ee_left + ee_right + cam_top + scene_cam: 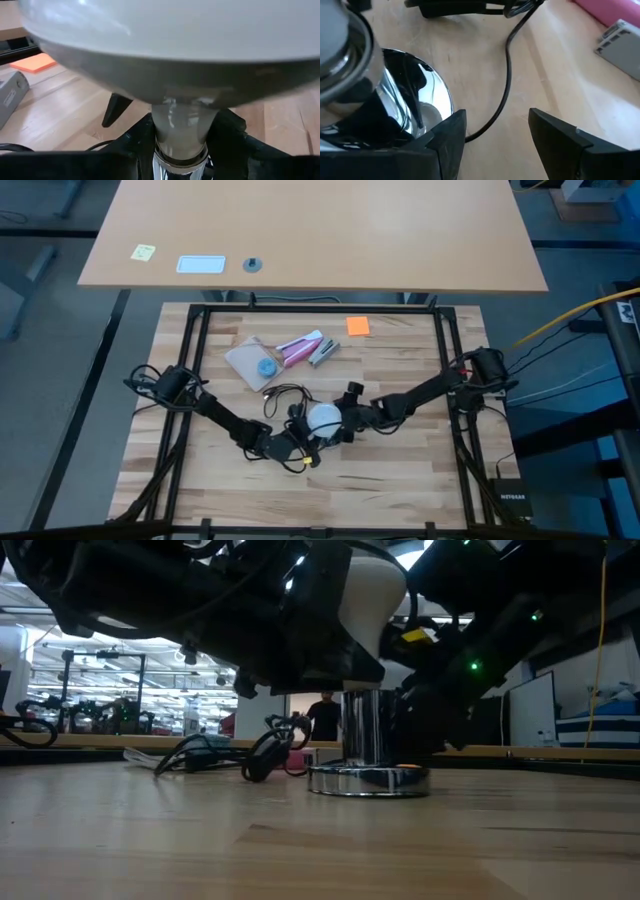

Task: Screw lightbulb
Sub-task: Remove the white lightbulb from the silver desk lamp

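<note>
The butcher-block table (pixel 400 440) is framed by a black rail, and the work is gathered at its middle. There the silvery socket (pixel 367 740) stands upright on its round base, its thin black cord (pixel 506 75) trailing across the wood. The lightbulb (pixel 372 590) is held over the socket, neck down and seated in its mouth, presumably so it can be turned in. The left gripper (pixel 292 442) is brought in from the left, its fingers pressed tight, apparently on the bulb's neck. The right gripper (pixel 495 132) is set beside the socket's base with fingers spread, probably to steady it. Farther back lie a pink-and-white tube (pixel 298 347) and an orange note (pixel 358 326). A bright hall and a distant person (pixel 323 718) are seen beyond.
</note>
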### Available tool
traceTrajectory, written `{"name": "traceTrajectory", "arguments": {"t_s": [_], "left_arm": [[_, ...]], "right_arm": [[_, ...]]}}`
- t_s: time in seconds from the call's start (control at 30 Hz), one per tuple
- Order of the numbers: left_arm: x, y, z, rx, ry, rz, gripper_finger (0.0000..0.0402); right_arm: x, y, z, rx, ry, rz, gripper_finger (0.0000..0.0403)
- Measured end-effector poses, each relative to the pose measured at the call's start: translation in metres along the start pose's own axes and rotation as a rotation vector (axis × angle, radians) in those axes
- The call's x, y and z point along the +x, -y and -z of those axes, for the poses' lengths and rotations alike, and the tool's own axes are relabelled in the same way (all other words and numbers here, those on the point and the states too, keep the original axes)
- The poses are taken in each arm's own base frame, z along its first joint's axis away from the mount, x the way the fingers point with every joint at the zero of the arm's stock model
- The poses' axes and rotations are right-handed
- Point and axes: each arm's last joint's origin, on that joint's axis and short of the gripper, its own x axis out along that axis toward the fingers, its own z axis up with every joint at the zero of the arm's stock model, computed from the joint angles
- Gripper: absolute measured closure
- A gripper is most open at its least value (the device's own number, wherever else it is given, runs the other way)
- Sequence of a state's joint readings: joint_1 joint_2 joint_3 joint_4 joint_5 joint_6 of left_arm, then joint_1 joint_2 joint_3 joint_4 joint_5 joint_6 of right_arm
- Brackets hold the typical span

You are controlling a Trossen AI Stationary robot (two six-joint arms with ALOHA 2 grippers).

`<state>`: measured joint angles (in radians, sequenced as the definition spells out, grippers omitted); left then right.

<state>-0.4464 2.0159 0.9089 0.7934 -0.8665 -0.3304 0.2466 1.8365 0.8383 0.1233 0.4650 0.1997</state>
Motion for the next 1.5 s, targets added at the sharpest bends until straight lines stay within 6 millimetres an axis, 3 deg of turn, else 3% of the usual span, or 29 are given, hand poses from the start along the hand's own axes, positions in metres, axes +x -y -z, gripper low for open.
{"name": "traceTrajectory", "arguments": {"t_s": [0.2, 0.3, 0.5, 0.57, 0.73, 0.83, 1.07, 1.23, 1.5], "left_arm": [[0.0, 0.0, 0.0, -0.001, 0.0, -0.004, 0.026], [0.0, 0.0, 0.0, 0.003, -0.001, -0.003, 0.026], [0.0, 0.0, 0.0, 0.015, -0.002, -0.001, 0.026], [0.0, 0.0, 0.001, 0.017, -0.003, -0.003, 0.026], [0.0, 0.0, 0.001, 0.022, -0.007, -0.007, 0.026], [0.0, -0.001, 0.002, 0.026, -0.011, -0.009, 0.026], [0.001, -0.001, 0.001, 0.037, -0.01, -0.019, 0.026], [0.001, -0.001, 0.001, 0.043, -0.008, -0.021, 0.026], [0.0, -0.001, 0.002, 0.043, -0.011, -0.015, 0.026]], "right_arm": [[0.003, 0.0, 0.002, 0.002, -0.018, -0.034, 0.0201], [0.003, -0.001, 0.002, -0.001, -0.022, -0.05, 0.0245], [0.003, -0.002, 0.003, -0.053, -0.035, -0.075, 0.0372], [0.003, -0.002, 0.004, -0.071, -0.045, -0.091, 0.0394], [-0.001, 0.0, 0.007, -0.082, -0.099, -0.09, 0.0381], [-0.008, 0.004, 0.012, -0.113, -0.17, -0.083, 0.0395], [-0.027, -0.006, 0.019, -0.141, -0.241, -0.111, 0.0392], [-0.033, -0.017, 0.022, -0.178, -0.204, -0.062, 0.0396], [-0.027, -0.007, 0.009, -0.085, -0.103, 0.019, 0.0375]]}}
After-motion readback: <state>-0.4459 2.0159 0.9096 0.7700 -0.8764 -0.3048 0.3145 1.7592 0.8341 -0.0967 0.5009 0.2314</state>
